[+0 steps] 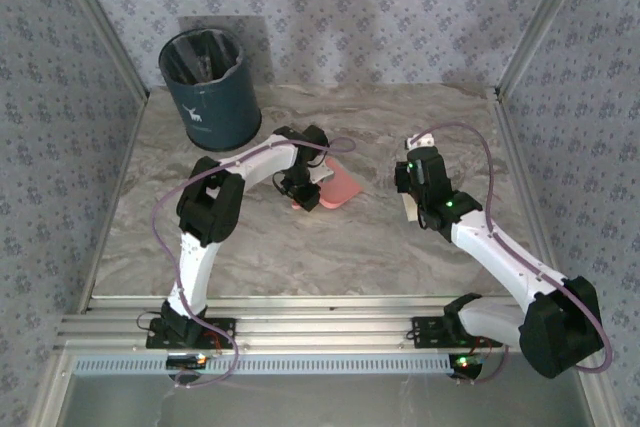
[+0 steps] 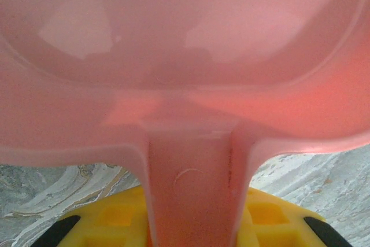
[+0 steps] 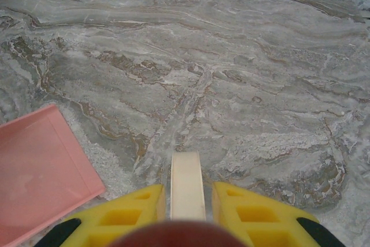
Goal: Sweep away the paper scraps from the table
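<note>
Zero coloured bits to log on the grey-beige, marble-veined tabletop [image 1: 400, 257]. The surface around the pink translucent plastic dustpan [image 2: 185, 56] and ahead of my right wrist reads as plain stone pattern, matt and faintly granular.

Judgement: sweeping is done, or very nearly. What may be left is tipping out the dustpan and parking the tools.

Where the turquoise and orange paper scraps are now I cannot tell. The dark blue round plastic bin [image 1: 210, 87] in the far left corner is too shadowed inside. Seen close up, the dustpan's tray is a glossy pink blur.

Left end effector [image 2: 191, 221]: yellow fingers closed on either side of the dustpan's flat stem handle, gripping it. The dustpan is at mid-tabletop. It has a rounded back wall and a straight, thin front lip, and the plastic is smooth and lets light through.

Right end effector [image 3: 186, 198]: clamped on a narrow, flat cream strip [image 3: 185, 177] with a rounded end and a smooth face. It is likely a brush handle, but I cannot make out any bristles. The cream strip sits to the right of the dustpan, near it and not touching.
</note>
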Tool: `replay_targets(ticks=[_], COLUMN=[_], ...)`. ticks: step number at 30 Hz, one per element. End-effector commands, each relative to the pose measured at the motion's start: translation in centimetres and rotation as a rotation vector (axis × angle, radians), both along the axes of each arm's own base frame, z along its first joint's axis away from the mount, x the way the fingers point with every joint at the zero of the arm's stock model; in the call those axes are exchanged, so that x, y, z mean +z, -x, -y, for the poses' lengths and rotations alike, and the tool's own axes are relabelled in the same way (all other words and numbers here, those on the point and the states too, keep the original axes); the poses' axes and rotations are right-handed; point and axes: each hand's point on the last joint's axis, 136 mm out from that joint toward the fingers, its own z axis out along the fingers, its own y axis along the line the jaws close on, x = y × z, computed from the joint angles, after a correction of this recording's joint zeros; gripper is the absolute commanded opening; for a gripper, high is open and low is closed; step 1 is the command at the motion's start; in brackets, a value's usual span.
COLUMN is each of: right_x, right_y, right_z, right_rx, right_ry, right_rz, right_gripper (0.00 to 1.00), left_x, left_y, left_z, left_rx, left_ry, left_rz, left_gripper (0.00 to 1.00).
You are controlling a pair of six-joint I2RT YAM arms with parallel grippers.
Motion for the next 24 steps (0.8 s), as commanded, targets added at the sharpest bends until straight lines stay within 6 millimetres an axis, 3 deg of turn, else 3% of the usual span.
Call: replay_targets(ticks=[1,24], right_x=[0.7,0.7], right_y=[-0.2,-0.5], right_z=[0.1,0.1], right_rx=[-0.015,-0.009], right_ry=[-0.032,-0.032], right_rz=[0.026,0.028], right_gripper=[0.0,0.0], left_x=[-0.2,0.9], left_y=[0.0,-0.5], left_z=[-0.2,-1.5], left_rx=[-0.027,-0.038], left_ry=[-0.021,-0.064], left_rz=[0.01,0.084], left_gripper=[0.18,0.41])
